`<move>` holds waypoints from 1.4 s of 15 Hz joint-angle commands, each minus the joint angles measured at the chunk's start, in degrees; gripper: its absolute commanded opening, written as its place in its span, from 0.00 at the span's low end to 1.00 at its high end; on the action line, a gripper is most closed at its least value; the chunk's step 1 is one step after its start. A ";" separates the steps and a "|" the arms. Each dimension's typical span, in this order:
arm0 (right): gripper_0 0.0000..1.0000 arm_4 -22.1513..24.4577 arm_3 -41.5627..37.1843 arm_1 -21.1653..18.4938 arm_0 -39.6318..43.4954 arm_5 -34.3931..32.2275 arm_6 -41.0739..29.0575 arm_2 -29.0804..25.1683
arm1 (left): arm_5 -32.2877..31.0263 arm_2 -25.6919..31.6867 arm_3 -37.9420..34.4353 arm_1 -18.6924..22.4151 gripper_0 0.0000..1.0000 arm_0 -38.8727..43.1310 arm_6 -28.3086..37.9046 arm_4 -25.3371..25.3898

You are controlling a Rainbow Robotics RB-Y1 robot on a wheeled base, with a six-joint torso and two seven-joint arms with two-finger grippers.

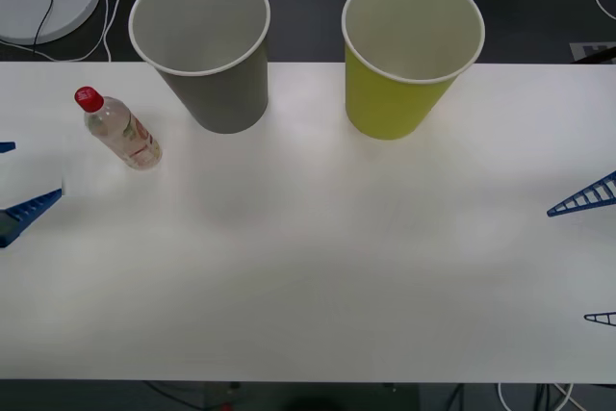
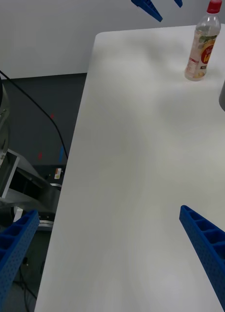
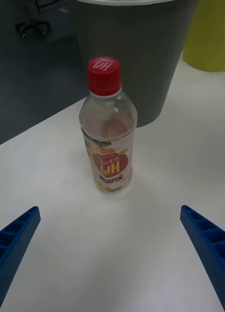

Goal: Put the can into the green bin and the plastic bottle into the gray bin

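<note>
Blue left hand [image 3: 110, 253] open wide, facing plastic bottle [image 3: 108, 127].

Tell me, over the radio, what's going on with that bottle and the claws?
Left gripper open, facing the plastic bottle, not touching. Right gripper open at the table's right edge. Bottle upright beside the gray bin; green bin farther right. Nothing between.

Even, bright overhead light; faint soft shadows.

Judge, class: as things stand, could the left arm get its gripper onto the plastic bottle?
Probably yes. The left gripper is open and faces the plastic bottle, which stands upright with bare table between them; the gray bin stands behind it.
</note>
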 commanded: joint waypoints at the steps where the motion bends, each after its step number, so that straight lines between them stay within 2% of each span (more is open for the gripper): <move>1: 1.00 0.00 0.00 0.00 0.00 0.00 0.00 0.00 | 4.45 -2.14 -1.57 -2.52 1.00 -0.95 0.12 -2.01; 9: 1.00 0.00 0.00 0.00 0.00 0.00 0.00 0.00 | 13.06 -7.94 -1.05 -3.84 1.00 -4.47 1.53 -4.03; 13: 1.00 0.00 0.00 0.00 0.00 0.00 0.00 0.00 | 13.59 -9.43 2.03 -5.33 1.00 -7.63 2.23 -3.77; 19: 1.00 0.00 0.00 0.00 0.00 0.00 0.00 0.00 | 13.68 -12.51 2.21 -5.86 1.00 -11.24 2.76 -3.86; 21: 1.00 0.00 0.00 0.00 0.00 0.00 0.00 0.00 | 15.88 -14.44 2.38 -5.95 1.00 -12.56 3.29 -3.86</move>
